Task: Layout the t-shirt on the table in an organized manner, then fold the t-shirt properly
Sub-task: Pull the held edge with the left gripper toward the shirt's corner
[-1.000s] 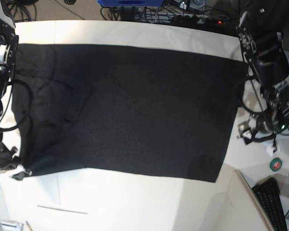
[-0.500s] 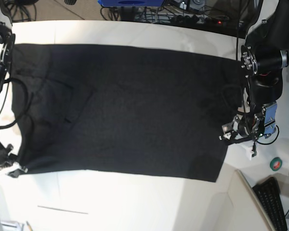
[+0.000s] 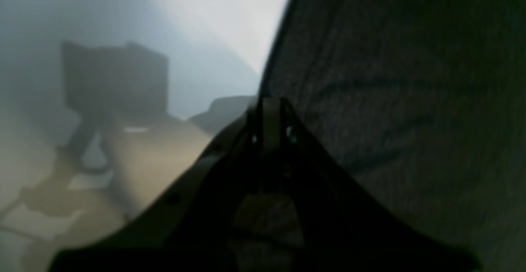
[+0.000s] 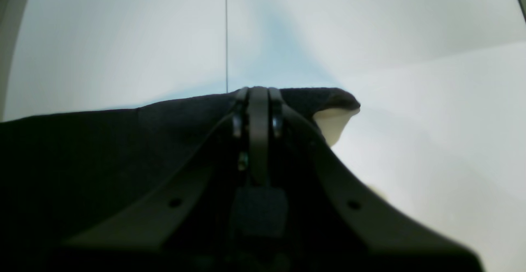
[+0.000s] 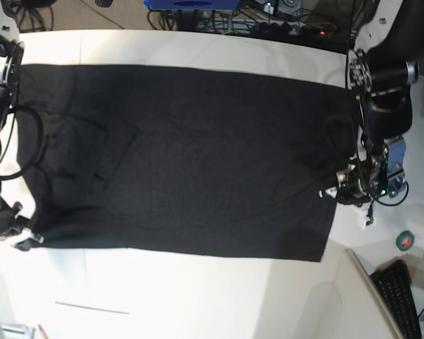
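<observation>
The black t-shirt point(image 5: 191, 155) lies spread flat and wide over the off-white table point(image 5: 198, 296). At its right edge in the base view, my left gripper point(image 5: 332, 192) is shut; the left wrist view shows the closed tips point(image 3: 269, 107) pinching the edge of the t-shirt point(image 3: 411, 99), with wrinkles running toward them. On the near left corner my right gripper point(image 5: 25, 241) is shut on the cloth. In the right wrist view its closed tips point(image 4: 259, 93) hold the t-shirt point(image 4: 102, 148) a little above the table point(image 4: 370, 38). No print is visible.
A keyboard point(image 5: 403, 296) and a green tape roll point(image 5: 405, 241) sit at the right. Cables point(image 5: 268, 14) run along the far edge. A thin seam line point(image 5: 92, 307) marks the near table; bare tabletop lies in front of the shirt.
My left gripper came in from the right to the shirt's right edge and closed there. My right gripper, still shut on the near left corner, shifted slightly away from the table's front.
</observation>
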Action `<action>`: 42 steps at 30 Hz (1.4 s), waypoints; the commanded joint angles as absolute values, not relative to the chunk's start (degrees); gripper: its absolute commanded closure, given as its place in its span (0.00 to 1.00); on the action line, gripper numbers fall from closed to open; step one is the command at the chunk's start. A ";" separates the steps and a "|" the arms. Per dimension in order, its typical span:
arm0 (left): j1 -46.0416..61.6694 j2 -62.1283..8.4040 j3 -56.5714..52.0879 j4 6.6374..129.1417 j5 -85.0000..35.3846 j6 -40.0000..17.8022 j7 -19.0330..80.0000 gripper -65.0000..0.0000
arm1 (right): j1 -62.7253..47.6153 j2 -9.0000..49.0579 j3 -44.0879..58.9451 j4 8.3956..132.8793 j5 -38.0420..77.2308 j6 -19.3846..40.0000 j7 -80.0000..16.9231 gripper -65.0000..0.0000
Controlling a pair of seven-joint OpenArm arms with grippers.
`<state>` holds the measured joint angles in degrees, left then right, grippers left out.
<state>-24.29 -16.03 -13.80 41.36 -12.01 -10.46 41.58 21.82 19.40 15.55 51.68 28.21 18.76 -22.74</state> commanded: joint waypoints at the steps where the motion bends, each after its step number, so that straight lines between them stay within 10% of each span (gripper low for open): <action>1: -24.57 -16.84 -13.93 46.29 -12.26 -10.33 42.42 1.00 | 22.99 20.53 15.87 52.79 28.88 19.30 -21.32 1.00; 17: 2.77 -12.97 -24.40 89.19 -12.26 -10.51 61.05 1.00 | 19.82 20.09 15.96 59.56 28.88 19.21 -21.58 1.00; 28: 16.31 -11.38 -24.48 94.99 -12.26 -10.33 61.05 1.00 | 17.89 20.35 15.96 59.56 28.88 19.21 -21.58 1.00; 34: 19.03 -11.38 -24.48 99.47 -12.26 -10.33 61.05 0.31 | 15.78 20.09 15.96 59.65 28.88 19.21 -21.58 1.00; 42: 11.56 -11.47 -30.81 106.95 -11.74 -10.42 67.12 0.26 | 15.25 20.09 15.96 59.65 28.88 19.30 -21.58 1.00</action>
